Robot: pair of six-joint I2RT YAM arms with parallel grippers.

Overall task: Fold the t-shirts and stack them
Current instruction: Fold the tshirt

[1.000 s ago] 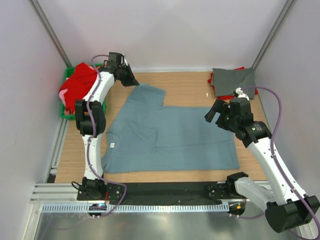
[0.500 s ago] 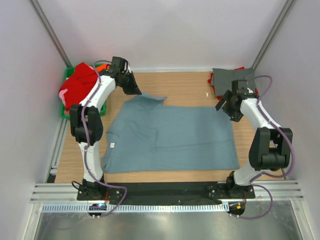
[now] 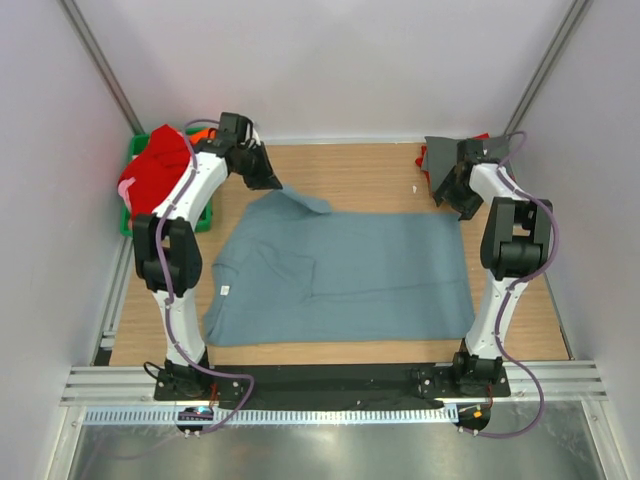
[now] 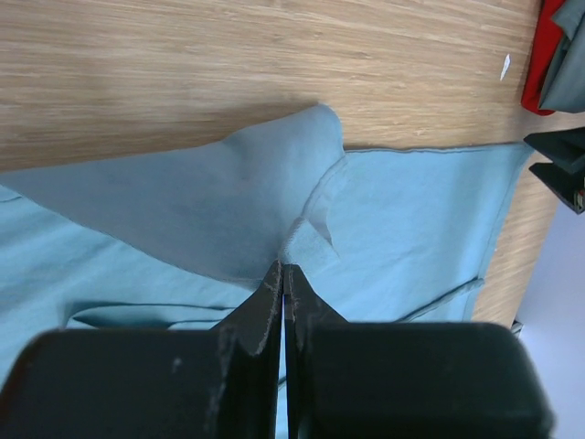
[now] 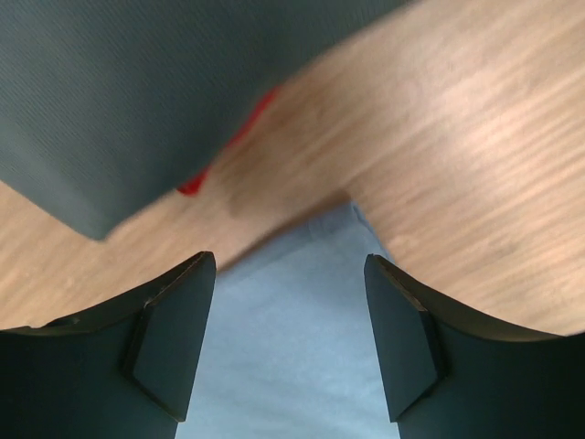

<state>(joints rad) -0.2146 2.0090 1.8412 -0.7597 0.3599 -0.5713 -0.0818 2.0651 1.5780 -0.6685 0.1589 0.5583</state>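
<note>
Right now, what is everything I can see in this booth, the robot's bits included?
blue-grey t-shirt: one, dusty blue-grey, spread mid-table
dark grey t-shirt: one, dark grey, folded, far right corner
red cloth: one edge showing, red, beneath the dark grey t-shirt
red heap: count unclear, red, piled in the crate
green crate: one, green, far left
white scrap: one, white, on bare wood near the far right corner
table: one, pale wood
left gripper: one, black, shut on the blue-grey t-shirt's sleeve
right gripper: one, black, open above its far right corner

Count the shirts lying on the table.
3: a blue-grey shirt spread centrally, a dark grey shirt folded far right, a red shirt beneath it; others may be hidden.
</note>
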